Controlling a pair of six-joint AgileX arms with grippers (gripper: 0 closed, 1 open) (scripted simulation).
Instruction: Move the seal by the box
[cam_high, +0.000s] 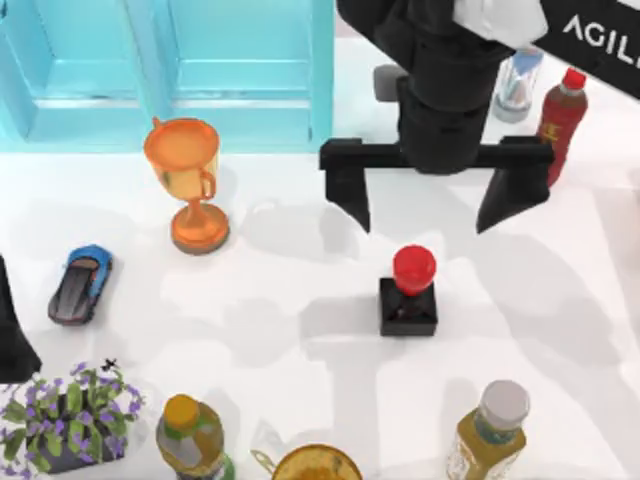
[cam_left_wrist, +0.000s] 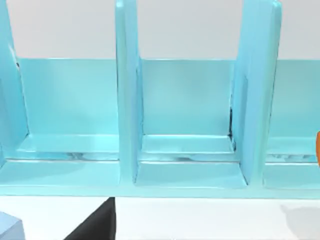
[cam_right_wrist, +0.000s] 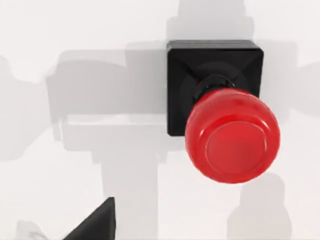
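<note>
Right end effector (cam_high: 434, 205) hangs spread wide just beyond the seal (cam_high: 410, 291), gripping nothing; seal stands upright on the tabletop (cam_high: 280, 330), below the blue box (cam_high: 170, 70), whose top is cut off

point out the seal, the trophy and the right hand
seal (cam_high: 413, 268), top view, on its red knob
trophy (cam_high: 181, 152), top view, on the orange cup
right hand (cam_high: 432, 208), top view, midway between its open black fingertips, above the seal
</note>
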